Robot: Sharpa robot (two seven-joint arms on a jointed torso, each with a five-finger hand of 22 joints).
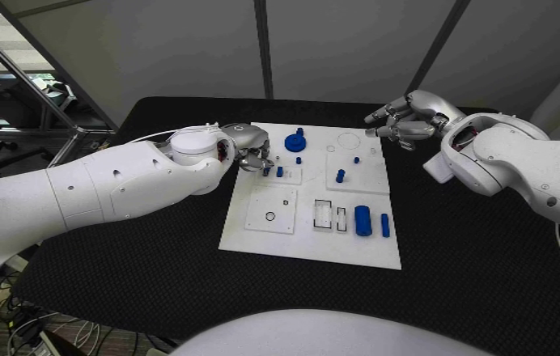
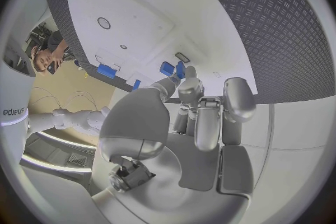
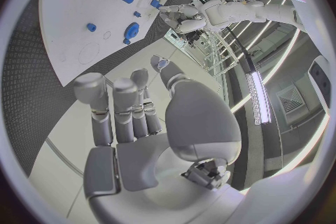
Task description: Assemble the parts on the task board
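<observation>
From my remote station I see the white board in the middle of the black table, with blue parts spread over it. A round blue part sits near the board's far edge, a small peg stands further toward the right half, and a cylinder lies beside a thin bar near the front right.

My left hand rests over the board's far left area, fingertips down at two small blue pieces. Its fingers are drawn close together in the left wrist view, but I cannot tell whether they actually pinch a piece.

My right hand hovers off the board's far right corner, above the table, its fingers loosely curled and apart, holding nothing. The right wrist view looks down on the board from that side.
</observation>
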